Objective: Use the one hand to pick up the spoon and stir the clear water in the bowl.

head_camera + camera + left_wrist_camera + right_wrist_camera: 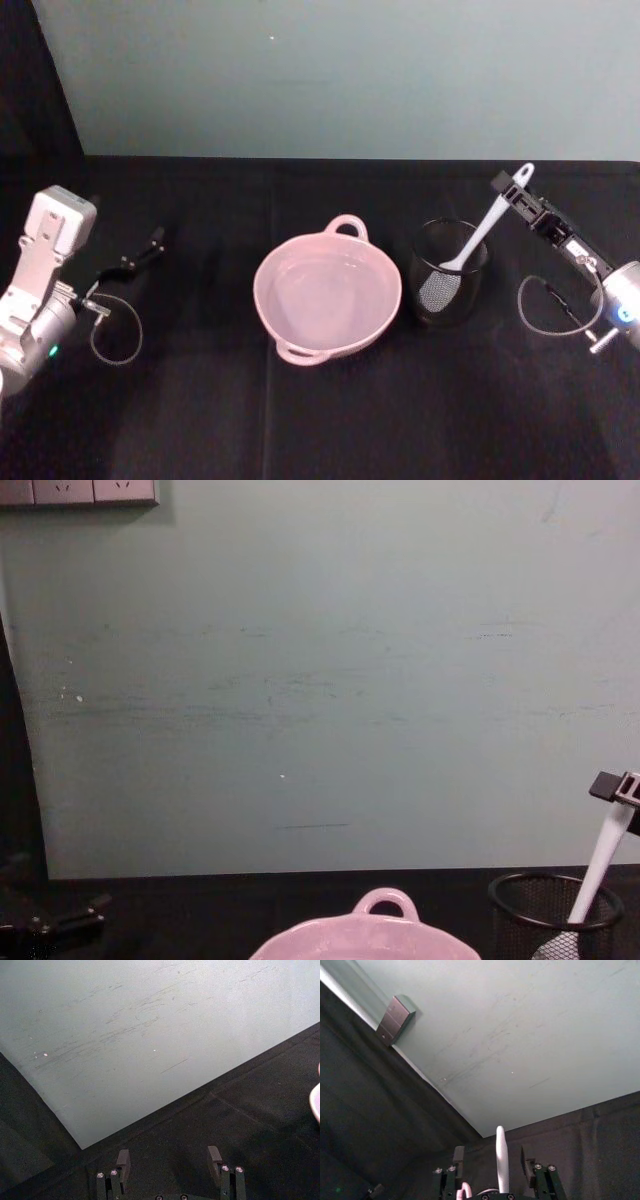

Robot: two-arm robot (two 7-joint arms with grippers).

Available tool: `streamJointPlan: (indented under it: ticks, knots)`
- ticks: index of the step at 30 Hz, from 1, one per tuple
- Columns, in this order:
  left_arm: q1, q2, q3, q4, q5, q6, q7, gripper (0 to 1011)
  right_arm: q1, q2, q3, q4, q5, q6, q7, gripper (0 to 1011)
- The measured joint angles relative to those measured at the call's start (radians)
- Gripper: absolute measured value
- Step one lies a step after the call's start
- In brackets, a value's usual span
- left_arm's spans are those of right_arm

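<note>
we are sitting at the grasp stage: the right gripper [508,188] is straddling the spoon [478,235] handle, jaws apart, the spoon leaning in the mesh cup [470,298] beside the bowl [259,296], lifting and stirring waiting, the left gripper [169,1156] idling open.

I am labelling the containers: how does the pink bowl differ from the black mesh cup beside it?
The bowl is pale pink and solid; the mesh cup is black and see-through. The bowl is wide and shallow, with loop handles; the cup is narrower and taller. The bowl holds water; the cup holds the leaning spoon. Both stand upright on the black table.
</note>
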Motion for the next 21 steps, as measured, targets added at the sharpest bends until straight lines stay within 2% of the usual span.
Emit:
streamJointPlan:
  ticks: [2, 3, 5, 13, 14, 17, 18, 20, 21]
  knots:
    - [0.0, 0.0, 0.0, 0.0, 0.0, 0.0, 0.0, 1011, -0.004, 0.009, -0.006, -0.011, -0.011, -0.011, -0.006, 711]
    - [0.0, 0.0, 0.0, 0.0, 0.0, 0.0, 0.0, 1011, -0.007, 0.014, -0.008, -0.017, -0.018, -0.018, -0.008, 651]
    - [0.0, 0.0, 0.0, 0.0, 0.0, 0.0, 0.0, 1011, -0.009, 0.019, -0.01, -0.023, -0.025, -0.025, -0.011, 595]
    - [0.0, 0.0, 0.0, 0.0, 0.0, 0.0, 0.0, 1011, -0.009, 0.028, -0.013, -0.03, -0.035, -0.032, -0.018, 347]
    - [0.0, 0.0, 0.0, 0.0, 0.0, 0.0, 0.0, 1011, -0.009, 0.028, -0.014, -0.03, -0.035, -0.032, -0.018, 285]
    - [0.0, 0.0, 0.0, 0.0, 0.0, 0.0, 0.0, 1011, -0.008, 0.029, -0.014, -0.03, -0.035, -0.033, -0.017, 226]
    - [0.0, 0.0, 0.0, 0.0, 0.0, 0.0, 0.0, 1011, -0.007, 0.03, -0.015, -0.032, -0.038, -0.035, -0.017, 170]
    - [0.0, 0.0, 0.0, 0.0, 0.0, 0.0, 0.0, 1011, -0.007, 0.033, -0.015, -0.038, -0.043, -0.039, -0.017, 122]
    - [0.0, 0.0, 0.0, 0.0, 0.0, 0.0, 0.0, 1011, -0.007, 0.034, -0.015, -0.041, -0.046, -0.041, -0.017, 122]
